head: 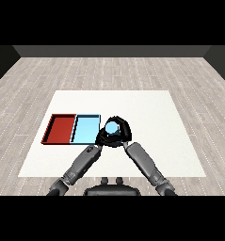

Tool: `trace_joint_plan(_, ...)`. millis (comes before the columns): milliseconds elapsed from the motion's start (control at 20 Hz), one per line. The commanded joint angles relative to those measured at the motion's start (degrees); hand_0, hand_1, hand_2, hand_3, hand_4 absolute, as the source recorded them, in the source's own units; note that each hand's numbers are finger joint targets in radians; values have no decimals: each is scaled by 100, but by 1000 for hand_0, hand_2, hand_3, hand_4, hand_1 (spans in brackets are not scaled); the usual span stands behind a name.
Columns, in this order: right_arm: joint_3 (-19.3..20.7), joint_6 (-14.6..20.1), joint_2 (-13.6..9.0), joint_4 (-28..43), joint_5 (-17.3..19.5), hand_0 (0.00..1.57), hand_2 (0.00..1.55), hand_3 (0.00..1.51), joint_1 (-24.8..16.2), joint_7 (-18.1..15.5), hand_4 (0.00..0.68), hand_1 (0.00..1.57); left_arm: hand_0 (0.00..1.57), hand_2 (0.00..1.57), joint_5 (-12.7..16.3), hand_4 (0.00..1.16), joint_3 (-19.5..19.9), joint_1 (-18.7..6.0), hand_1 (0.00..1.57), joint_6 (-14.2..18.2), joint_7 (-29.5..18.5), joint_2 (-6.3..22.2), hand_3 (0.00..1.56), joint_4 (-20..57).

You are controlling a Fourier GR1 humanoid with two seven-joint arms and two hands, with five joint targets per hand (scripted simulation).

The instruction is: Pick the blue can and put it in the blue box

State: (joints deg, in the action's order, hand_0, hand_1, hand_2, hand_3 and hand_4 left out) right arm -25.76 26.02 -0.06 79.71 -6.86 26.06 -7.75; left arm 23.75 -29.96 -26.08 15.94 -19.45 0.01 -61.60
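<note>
Both forearms are seen rising from the lower corners and meeting at the can [112, 127], just right of the blue tray [85, 130]. Only the can's pale blue top is shown, ringed by black fingers. The right hand [124, 133] is curled round it from the right and far side, evidently to carry it. The left hand [100, 137] is pressed in at the can's left, but whether its fingers are bent or straight cannot be told. The can is judged lifted or about to be, since the tray lies a short sideways move away. The red tray [59, 128] is set touching the blue one's left side, on the table [147, 108].
</note>
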Motion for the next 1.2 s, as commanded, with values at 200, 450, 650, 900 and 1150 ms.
trace_joint_plan(200,-427,356,3,70,-641,1469,1454,1393,-37,-289,607,1469,0,103,402,602,-555,-86,0,1086,-111,3,0,105)
trace_joint_plan(450,-562,539,2,-17,-1039,1459,1442,1395,88,-594,626,1459,1571,1571,1803,747,-663,-379,1571,625,-1035,5,1471,805)
trace_joint_plan(650,-84,145,1,-24,-861,1444,1441,1394,222,-332,617,1444,1571,1571,1587,914,-635,-212,1571,791,-820,4,1499,305)
trace_joint_plan(900,-37,-135,-302,732,-1019,1388,1417,1374,-210,-34,528,1388,1571,1571,1232,1105,-446,139,1571,503,-1596,3,1512,457)
trace_joint_plan(1150,-290,-224,-108,177,-536,0,0,0,-69,-4,0,0,1571,1571,1510,1122,-484,-339,1571,691,-1709,1,1535,735)
